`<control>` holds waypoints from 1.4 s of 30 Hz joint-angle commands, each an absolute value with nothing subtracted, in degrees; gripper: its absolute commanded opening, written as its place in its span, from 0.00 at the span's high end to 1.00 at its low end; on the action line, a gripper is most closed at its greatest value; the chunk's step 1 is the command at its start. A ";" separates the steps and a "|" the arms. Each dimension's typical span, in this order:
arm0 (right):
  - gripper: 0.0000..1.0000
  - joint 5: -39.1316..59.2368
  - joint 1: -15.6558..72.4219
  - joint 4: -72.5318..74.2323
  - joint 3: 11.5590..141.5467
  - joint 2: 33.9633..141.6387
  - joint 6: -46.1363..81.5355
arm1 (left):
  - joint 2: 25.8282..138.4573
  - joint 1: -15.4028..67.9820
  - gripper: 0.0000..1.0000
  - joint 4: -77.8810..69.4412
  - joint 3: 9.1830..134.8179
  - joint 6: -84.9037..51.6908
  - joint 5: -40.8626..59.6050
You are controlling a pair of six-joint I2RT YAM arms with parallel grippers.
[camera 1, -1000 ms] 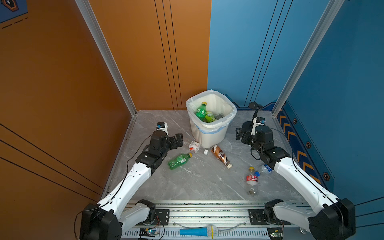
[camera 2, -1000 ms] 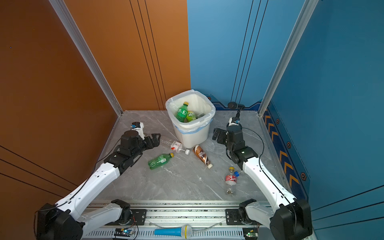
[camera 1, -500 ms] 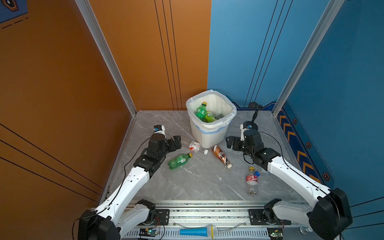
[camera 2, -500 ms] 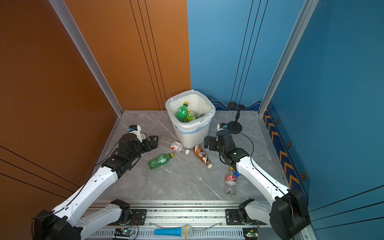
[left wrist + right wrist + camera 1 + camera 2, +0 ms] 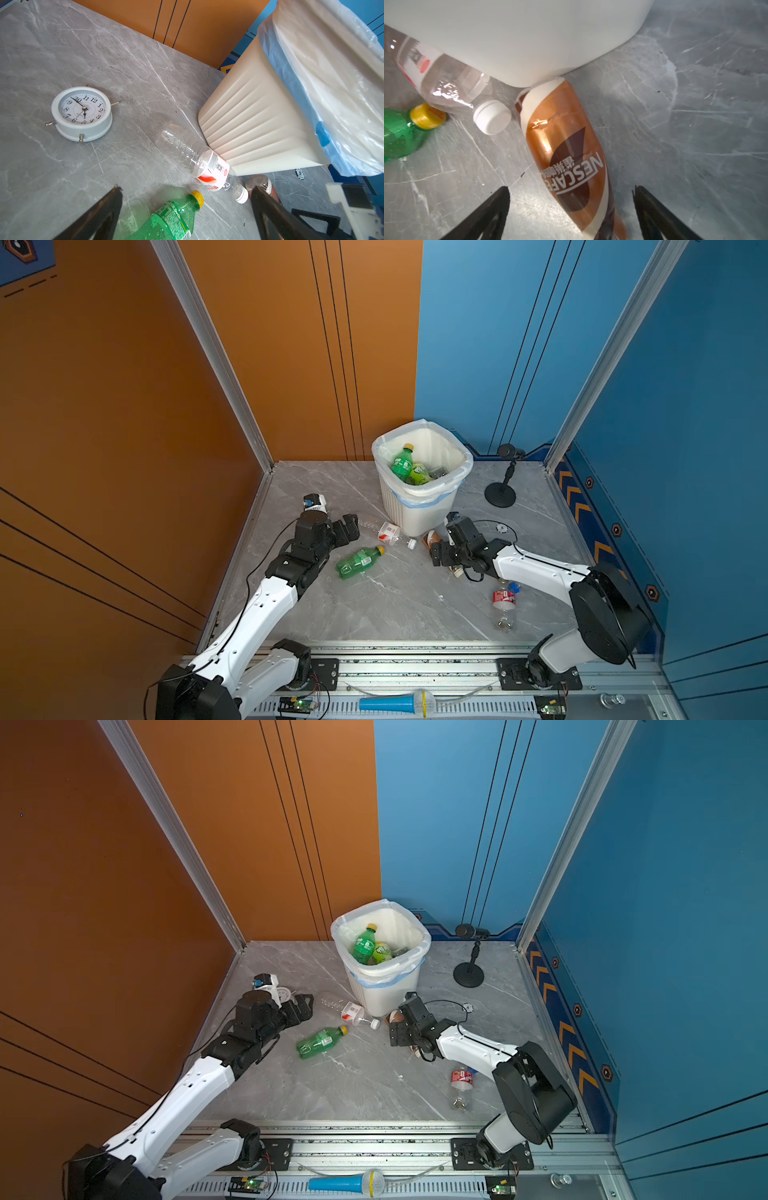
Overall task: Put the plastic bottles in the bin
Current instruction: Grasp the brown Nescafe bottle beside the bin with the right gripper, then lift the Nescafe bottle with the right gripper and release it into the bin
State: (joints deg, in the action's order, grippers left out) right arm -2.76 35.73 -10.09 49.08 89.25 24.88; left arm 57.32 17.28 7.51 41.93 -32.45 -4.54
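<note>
The white ribbed bin (image 5: 419, 506) (image 5: 386, 990) stands at the back with several bottles (image 5: 403, 464) inside. On the floor lie a green bottle (image 5: 359, 562) (image 5: 166, 220), a clear red-labelled bottle (image 5: 386, 531) (image 5: 207, 166) against the bin, and a brown bottle (image 5: 566, 155) (image 5: 432, 537) with its base at the bin. A clear bottle with a blue cap (image 5: 503, 601) lies near the right arm. My right gripper (image 5: 571, 188) (image 5: 440, 541) is open and straddles the brown bottle with gaps on both sides. My left gripper (image 5: 187, 188) (image 5: 347, 526) is open above the green bottle's cap.
A small white alarm clock (image 5: 82, 113) (image 5: 282, 994) sits by the left arm. At the back right stands a black round-based microphone stand (image 5: 500, 493). A small white disc (image 5: 501, 527) lies right of the bin. Orange and blue walls close in three sides.
My right gripper has come down and leftward from beside the bin to straddle the brown bottle. My left gripper has shifted slightly.
</note>
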 commanded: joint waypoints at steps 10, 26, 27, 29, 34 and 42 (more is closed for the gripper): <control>0.24 -5.97 37.00 -6.99 52.99 97.62 22.94 | 54.96 14.86 0.02 9.22 39.46 -33.20 -5.23; 0.47 -8.88 38.34 -6.68 47.49 87.04 23.07 | 56.83 13.07 0.02 7.66 38.49 -34.63 -4.28; 0.48 -9.29 38.32 -6.58 46.51 85.72 23.28 | 57.13 12.96 0.02 7.56 38.57 -34.94 -4.14; 0.48 -10.20 38.36 -6.62 44.86 82.98 23.64 | 57.61 12.79 0.02 7.24 38.77 -35.46 -3.40; 0.48 -13.71 38.32 -6.65 39.99 73.46 24.21 | 58.84 12.50 0.02 6.56 39.01 -35.61 -3.30; 0.48 -18.35 38.27 -8.26 42.41 58.77 21.89 | 59.33 12.17 0.02 6.54 38.37 -36.82 -2.88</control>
State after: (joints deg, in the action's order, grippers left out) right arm -14.24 38.04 -7.51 40.32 61.80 23.27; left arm 59.29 12.64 7.05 39.18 -36.32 -3.70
